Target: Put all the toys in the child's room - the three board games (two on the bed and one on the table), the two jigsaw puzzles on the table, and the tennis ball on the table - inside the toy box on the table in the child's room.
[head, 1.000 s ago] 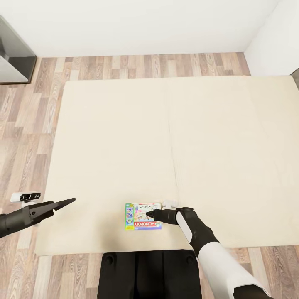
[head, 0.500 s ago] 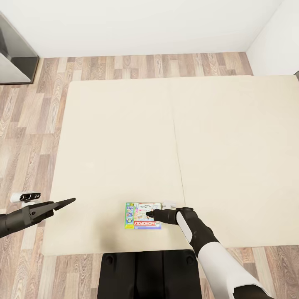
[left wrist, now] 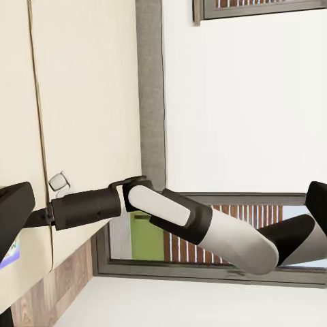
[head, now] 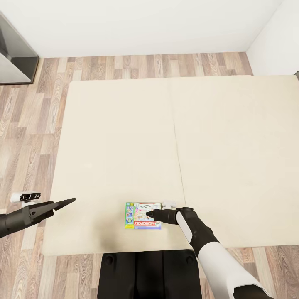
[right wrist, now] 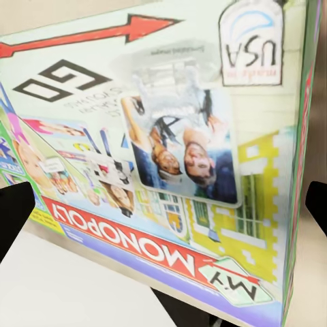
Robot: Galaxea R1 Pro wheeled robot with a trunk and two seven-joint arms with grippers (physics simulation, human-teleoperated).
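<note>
One board game, a thin white-green Monopoly box with a red strip, is over the near edge of the beige bed. My right gripper is shut on it from its right side. In the right wrist view the printed lid spans the gap between the two dark fingertips. My left gripper hangs open and empty over the bed's near left corner, pointing toward the game. The left wrist view looks along the mattress at my right forearm.
Wood-plank floor runs along the left and far sides of the bed. A dark grey cabinet stands at the far left by the white wall. My black base touches the bed's near edge. A dark-framed window lies beyond the bed.
The whole picture shifted slightly, so the bed sits a little further right than a second ago. The board game kept its place in the right gripper. Both arms held still.
</note>
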